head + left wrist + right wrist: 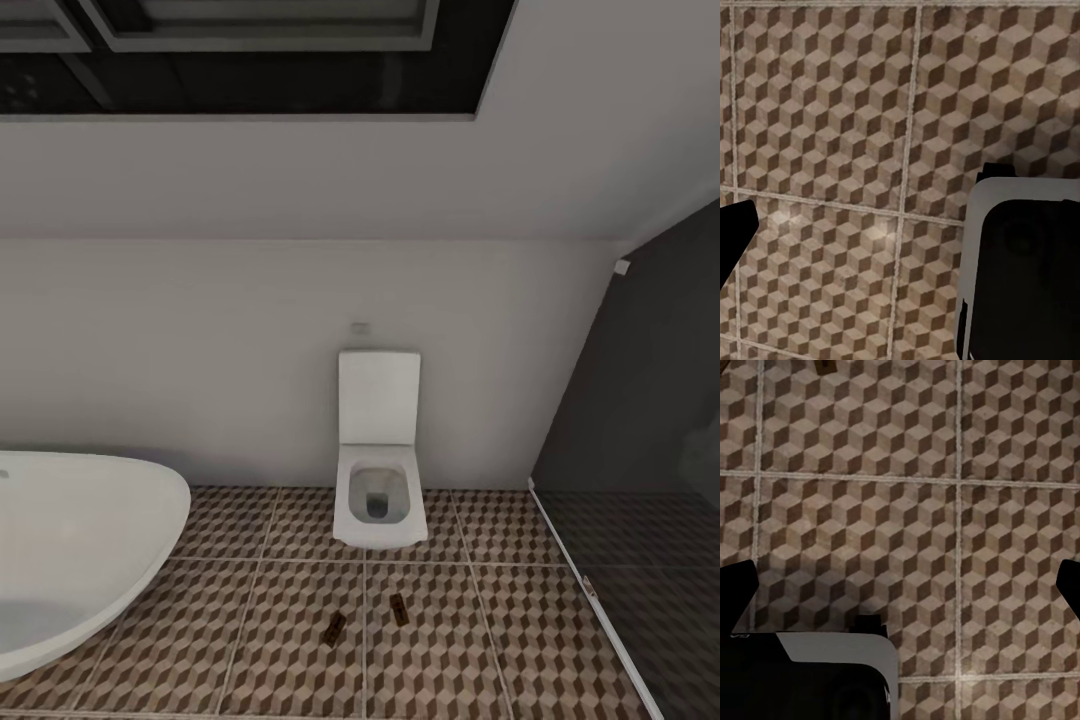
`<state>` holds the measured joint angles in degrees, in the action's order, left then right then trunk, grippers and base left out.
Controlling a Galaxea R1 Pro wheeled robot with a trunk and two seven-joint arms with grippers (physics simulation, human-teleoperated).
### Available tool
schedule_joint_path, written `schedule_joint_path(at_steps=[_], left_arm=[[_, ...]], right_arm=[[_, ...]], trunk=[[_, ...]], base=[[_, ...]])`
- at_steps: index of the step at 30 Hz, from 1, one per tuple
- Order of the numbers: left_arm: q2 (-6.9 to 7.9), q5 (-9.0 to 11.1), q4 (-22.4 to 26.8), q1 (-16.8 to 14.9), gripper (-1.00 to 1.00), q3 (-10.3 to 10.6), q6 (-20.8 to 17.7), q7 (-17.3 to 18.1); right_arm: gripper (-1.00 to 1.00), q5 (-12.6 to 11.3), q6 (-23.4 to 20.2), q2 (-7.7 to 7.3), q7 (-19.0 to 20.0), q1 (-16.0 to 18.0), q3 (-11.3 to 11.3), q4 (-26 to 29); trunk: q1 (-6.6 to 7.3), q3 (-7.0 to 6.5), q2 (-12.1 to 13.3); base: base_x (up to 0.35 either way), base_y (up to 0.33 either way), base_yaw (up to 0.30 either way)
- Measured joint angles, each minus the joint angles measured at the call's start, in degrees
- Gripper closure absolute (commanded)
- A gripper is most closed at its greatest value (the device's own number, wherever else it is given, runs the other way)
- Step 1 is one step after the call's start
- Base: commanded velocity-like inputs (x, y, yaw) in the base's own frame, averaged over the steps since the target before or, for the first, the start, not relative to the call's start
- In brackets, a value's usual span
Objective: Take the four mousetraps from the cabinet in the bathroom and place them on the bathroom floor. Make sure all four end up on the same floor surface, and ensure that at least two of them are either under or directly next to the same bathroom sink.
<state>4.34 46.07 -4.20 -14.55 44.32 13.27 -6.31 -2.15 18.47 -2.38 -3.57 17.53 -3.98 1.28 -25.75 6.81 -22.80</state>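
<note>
Two mousetraps lie flat on the cube-patterned bathroom floor [280,640] in front of the toilet: one [335,628] to the left, the other [398,607] just right of it, a short gap between them. They look small and dark brown. My right gripper [900,585] hangs open over bare tiles, its black fingertips [736,594] wide apart; a small brown piece [829,366] shows at that frame's edge. My left gripper [900,225] is open above the tiles, one black fingertip [735,232] showing. The cabinet and the sink are out of view.
A square white toilet [378,470] stands against the white back wall. An oval white bathtub [70,550] sits at the left. A dark glass shower partition [640,420] closes the right side. A white and black part of my own body [1020,270] [810,675] shows below each wrist.
</note>
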Motion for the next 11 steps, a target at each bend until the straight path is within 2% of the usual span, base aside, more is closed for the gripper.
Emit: schedule_joint_path(at_steps=[11], left_arm=[[0.0, 0.0, 0.0, 0.0, -1.0, 0.0, 0.0, 0.0]], right_arm=[[-1.0, 0.0, 0.0, 0.0, 0.0, 0.0, 0.0, 0.0]], trunk=[[0.0, 0.0, 0.0]], base=[[0.0, 0.0, 0.0]])
